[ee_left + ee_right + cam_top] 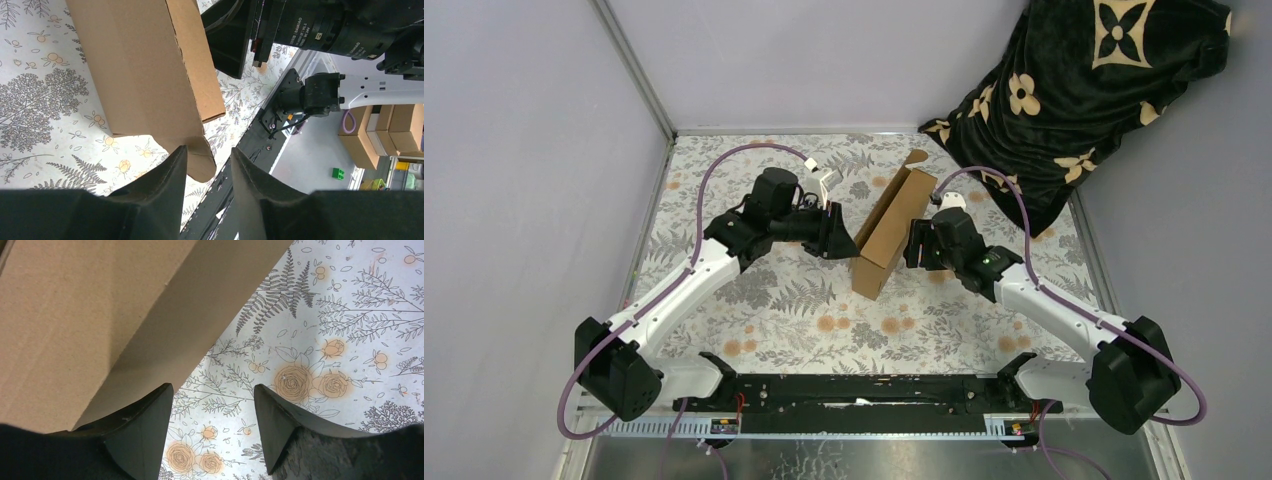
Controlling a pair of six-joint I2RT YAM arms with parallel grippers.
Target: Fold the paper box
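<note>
The paper box [887, 232] is brown cardboard. It stands on its long edge, running diagonally across the middle of the table, with a small flap sticking up at its far end [915, 157]. My left gripper [838, 243] is open just left of the box's near end. In the left wrist view the box [145, 65] fills the top, and its rounded tab [204, 162] lies beside the left finger, between the open jaws [209, 152]. My right gripper [914, 246] is open and empty at the box's right side. In the right wrist view [212, 390] the box wall [75, 315] is next to its left finger.
A black blanket with cream flowers [1084, 90] is heaped at the back right. The table has a floral cloth [804, 300] and grey walls on the left and at the back. A black rail [864, 390] runs along the near edge. Stacked cardboard boxes [380, 130] stand off the table.
</note>
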